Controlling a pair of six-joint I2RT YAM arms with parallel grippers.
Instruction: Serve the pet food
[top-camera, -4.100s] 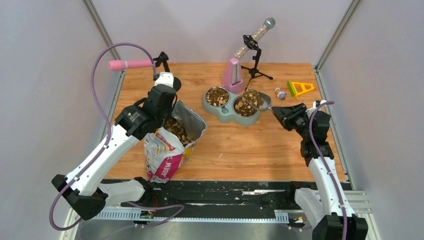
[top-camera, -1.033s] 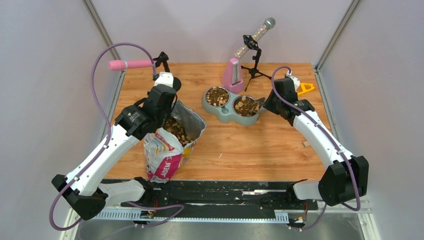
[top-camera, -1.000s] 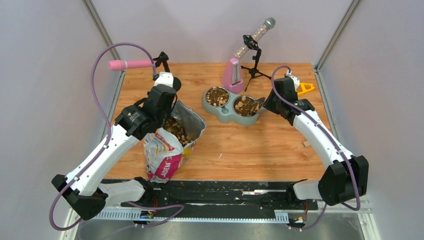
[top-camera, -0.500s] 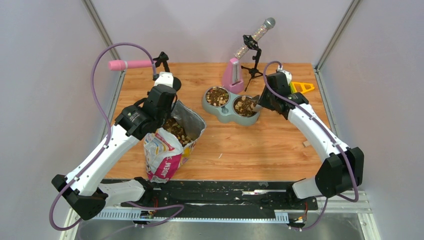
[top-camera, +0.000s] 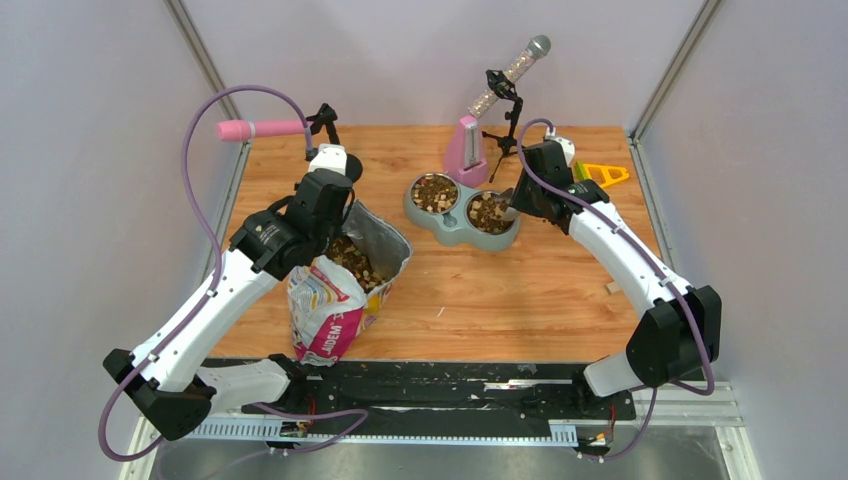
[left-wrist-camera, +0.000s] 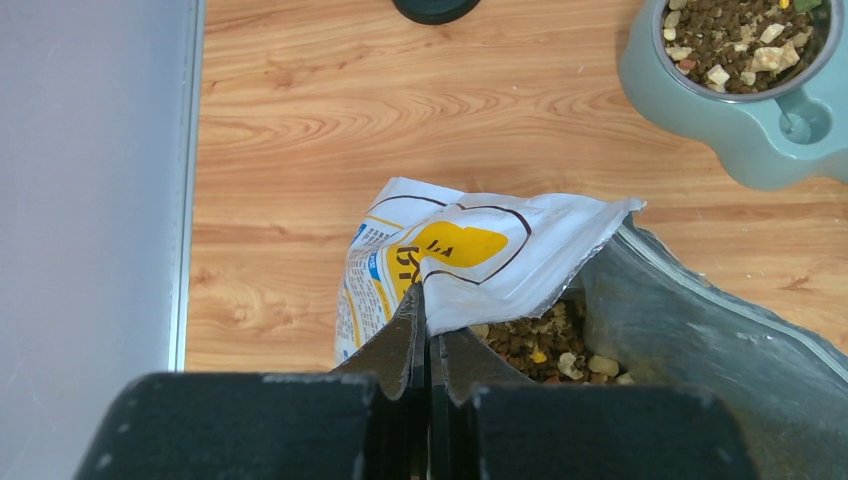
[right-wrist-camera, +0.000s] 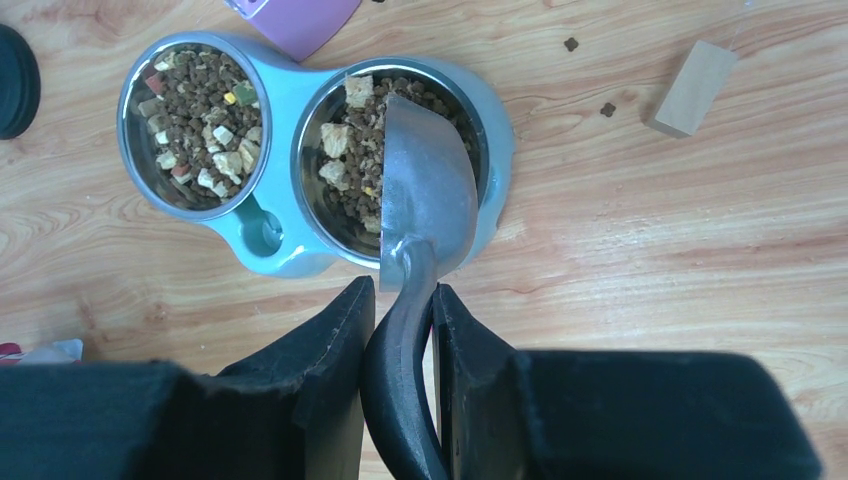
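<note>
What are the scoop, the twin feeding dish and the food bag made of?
Scoop: likely metal, dull grey brushed sheen. Feeding dish: probably matte teal plastic holding shiny steel-looking bowls. Bag: glossy printed film, seemingly foil-lined, silvery crinkled inside.

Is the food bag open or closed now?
Open. The bag has its mouth spread wide, the pet food shows inside, and the left gripper is shut on its top edge.
</note>
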